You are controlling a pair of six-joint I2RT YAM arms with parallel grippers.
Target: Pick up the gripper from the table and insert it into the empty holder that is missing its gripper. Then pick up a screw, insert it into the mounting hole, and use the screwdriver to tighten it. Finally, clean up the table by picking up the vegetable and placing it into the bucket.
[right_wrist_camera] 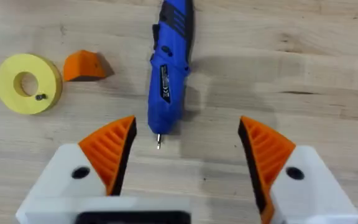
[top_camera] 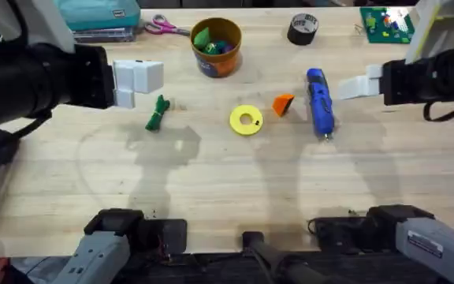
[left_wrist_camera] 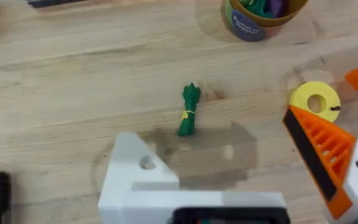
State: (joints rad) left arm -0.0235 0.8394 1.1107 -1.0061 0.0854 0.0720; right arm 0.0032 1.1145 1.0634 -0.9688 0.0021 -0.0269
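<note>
Gripper [top_camera: 283,104]: loose on tabletop [top_camera: 211,181], between yellow disc [top_camera: 246,120] and screwdriver [top_camera: 319,102]. Right gripper [right_wrist_camera: 185,155]: jaws released, empty. Left jaws: released; one holder [left_wrist_camera: 143,174] bare. Advice: grasp wedge squarely by flat sides.

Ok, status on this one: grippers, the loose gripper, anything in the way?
Right gripper open above screwdriver. Left gripper missing one pad, holding nothing. Loose gripper on table beside yellow disc. Nothing blocking.

robotics lab/workbench: pale wooden plank tabletop [top_camera: 211,189], black tape roll [top_camera: 303,29], pink-handled scissors [top_camera: 162,27], green circuit board [top_camera: 386,24], blue pen-shaped power screwdriver [top_camera: 319,101]
</note>
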